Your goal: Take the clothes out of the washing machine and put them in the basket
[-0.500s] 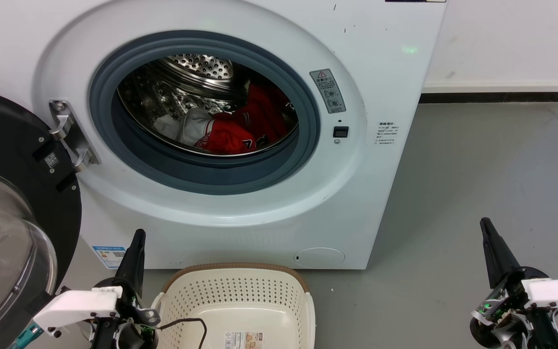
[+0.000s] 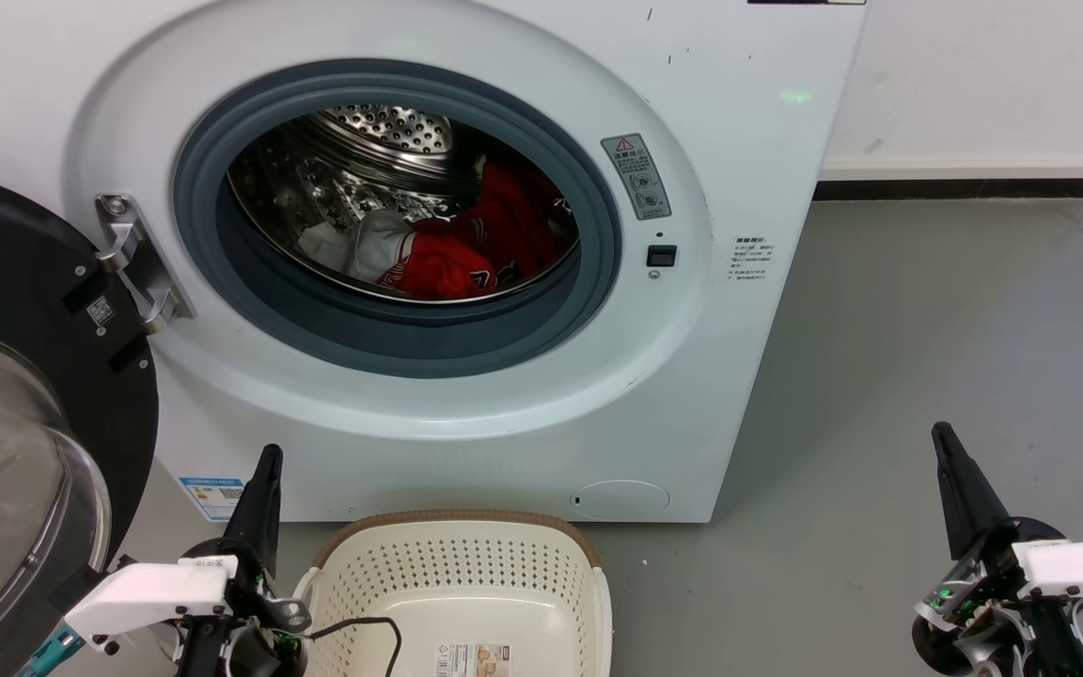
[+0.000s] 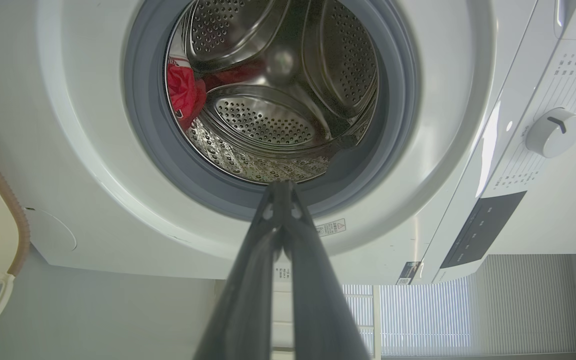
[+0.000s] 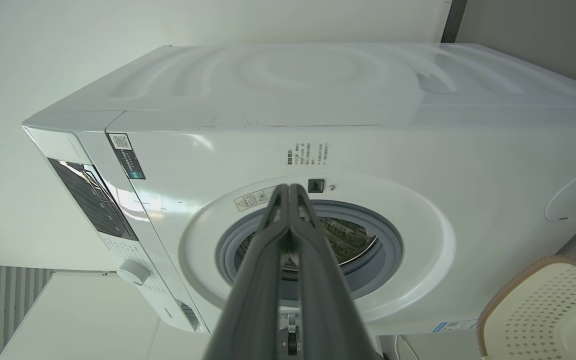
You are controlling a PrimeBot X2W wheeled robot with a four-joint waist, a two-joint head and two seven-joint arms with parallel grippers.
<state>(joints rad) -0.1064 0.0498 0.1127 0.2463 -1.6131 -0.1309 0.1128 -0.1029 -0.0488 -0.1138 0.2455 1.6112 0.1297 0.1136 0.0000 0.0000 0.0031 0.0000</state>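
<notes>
Status: clothes [image 2: 452,254] are in the drum [image 2: 391,127] of the washing machine [image 2: 739,113], low and toward the right of the opening. The red jersey is heaped, with a white piece on its left. Nothing is out yet. Basket [image 2: 457,516] stands on the floor [image 2: 880,376] just in front of the machine, below the porthole, with no laundry in the part I can see.

Left fingers [image 2: 266,470] and right fingers [image 2: 948,447] are each pressed tip to tip, holding nothing, low and well apart from the opening. The left pair is just beside the basket. The right pair is out over bare floor.

Risks as I judge them:
1. Going in shut. The fingers need to spread before they reach the pile, or they just shove fabric deeper.
2. The grey gasket [image 2: 391,348] forms a deep lip. A low approach likely clips it, and a low pull-out drags cloth across it and can snag.
3. The door [image 2: 6,282] hangs open on the left, near the left arm. A wide left swing likely hits it, so the right arm looks like the cleaner reach.
4. Pinching 1 layer of slick jersey probably lifts 1 piece and leaves the white one behind, or the cloth slips and lands on the floor short of the basket.
5. The loose cable [image 2: 353,621] at the left wrist loops over the basket and could catch on its rim.
</notes>
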